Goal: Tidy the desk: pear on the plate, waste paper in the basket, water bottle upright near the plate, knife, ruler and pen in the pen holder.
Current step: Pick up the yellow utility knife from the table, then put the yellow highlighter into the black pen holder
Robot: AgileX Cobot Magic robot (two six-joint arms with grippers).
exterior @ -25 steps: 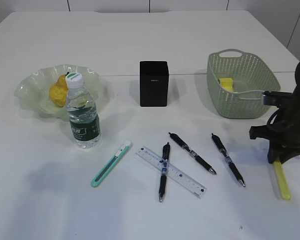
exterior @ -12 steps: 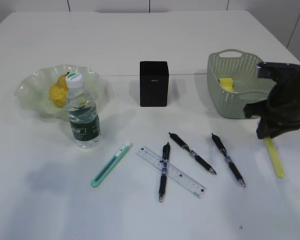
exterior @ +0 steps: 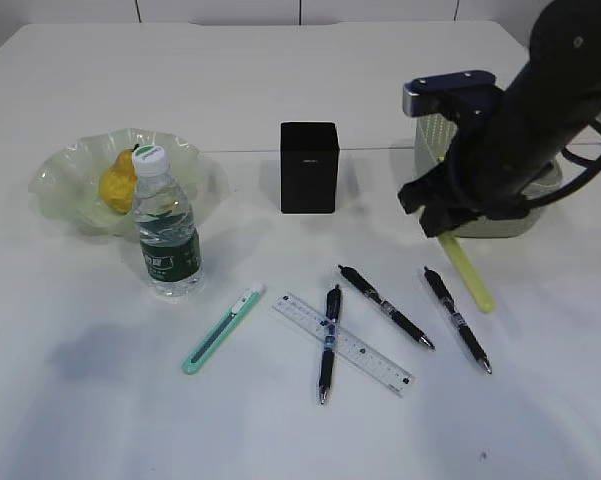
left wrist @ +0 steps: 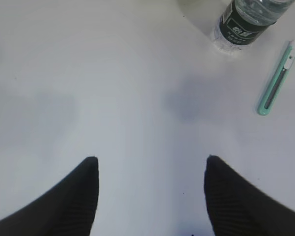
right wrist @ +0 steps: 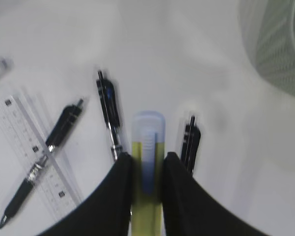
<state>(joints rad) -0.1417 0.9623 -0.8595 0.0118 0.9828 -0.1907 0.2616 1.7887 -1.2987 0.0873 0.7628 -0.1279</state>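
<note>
- The desk (exterior: pixel 280 80) is a plain white tabletop; behind it pale wall panels with dark seams are in view.
- Taking the pen holder (exterior: pixel 308 167), a matte black box, as the mark: the plate (exterior: pixel 65 170) lies well to its left with the pear (exterior: pixel 117 182) on it, and the water bottle (exterior: pixel 167 228) stands upright just in front of that plate.
- The basket (exterior: pixel 435 140) stands to the right of the pen holder, partly hidden by the right arm.
- In front of the pen holder lie a mint-green knife (exterior: pixel 223 328), the ruler (exterior: pixel 342 343) with one black pen (exterior: pixel 327 342) across it, and two more black pens (exterior: pixel 385 306) to its right.
- The right gripper (right wrist: pixel 146 164) is clamped narrowly on a yellow marker (exterior: pixel 467 273), hanging slantwise above the desk, right of the pen holder.
- The left gripper (left wrist: pixel 151 169) hangs wide and empty over bare desk.
- The bottle's dark green label bears print too small to read; the holder's logo likewise.
</note>
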